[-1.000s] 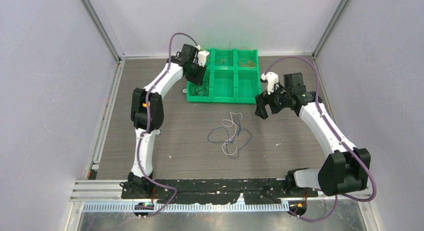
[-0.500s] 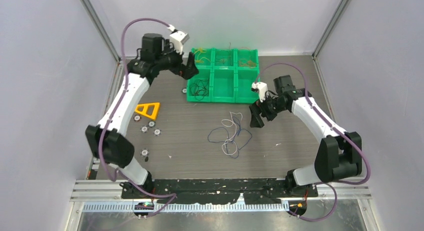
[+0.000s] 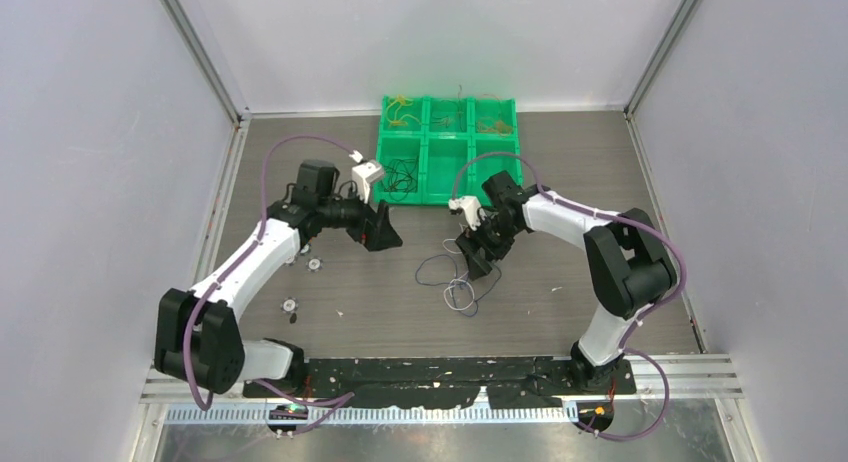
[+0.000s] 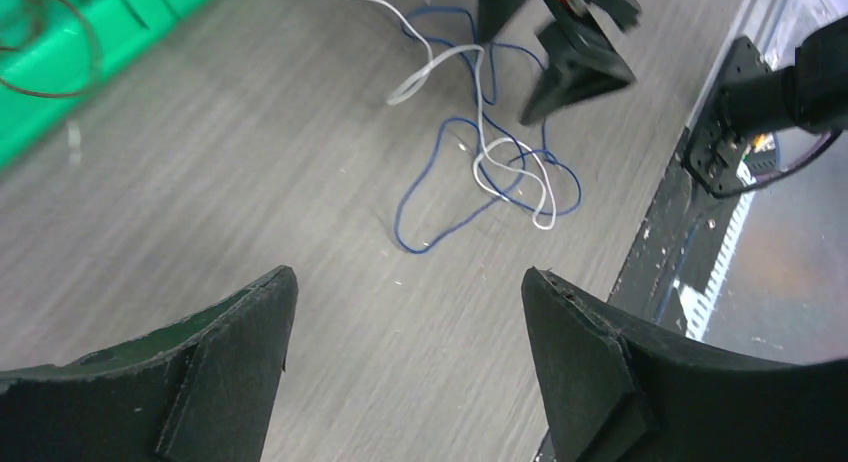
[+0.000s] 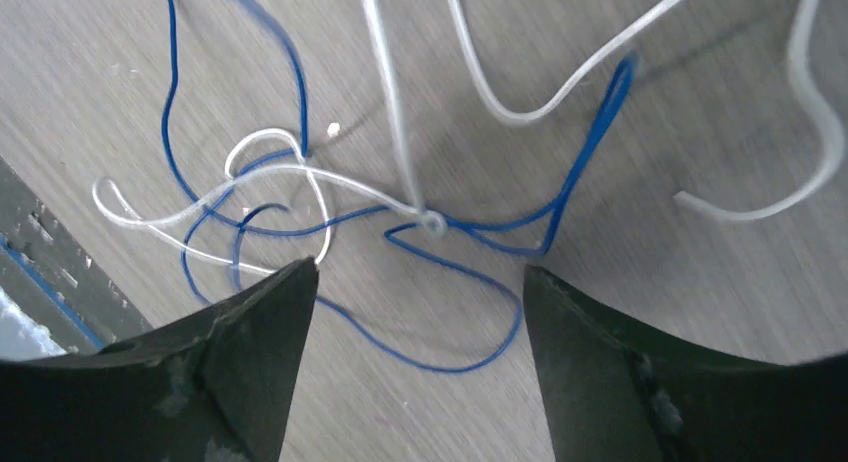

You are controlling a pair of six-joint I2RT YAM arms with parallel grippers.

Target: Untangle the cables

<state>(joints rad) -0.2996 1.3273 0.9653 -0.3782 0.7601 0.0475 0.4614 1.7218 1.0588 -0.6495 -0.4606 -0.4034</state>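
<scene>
A blue cable (image 3: 431,273) and a white cable (image 3: 461,288) lie tangled on the table's middle. They show in the right wrist view as a blue cable (image 5: 460,364) and white cable (image 5: 390,112), crossing at a small knot. My right gripper (image 3: 478,256) is open, just above the tangle, its jaws straddling a blue loop. My left gripper (image 3: 386,233) is open and empty, left of the tangle and apart from it; the cables (image 4: 485,142) lie ahead of its jaws.
A green compartment tray (image 3: 448,192) stands at the back, with thin wires in its cells. Small white round parts (image 3: 313,264) lie on the table near the left arm. The black front rail (image 3: 440,367) runs along the near edge.
My left arm has swung from the green tray down toward the table's middle. My right gripper has moved left and down to just above the tangle. The cables have not moved.
</scene>
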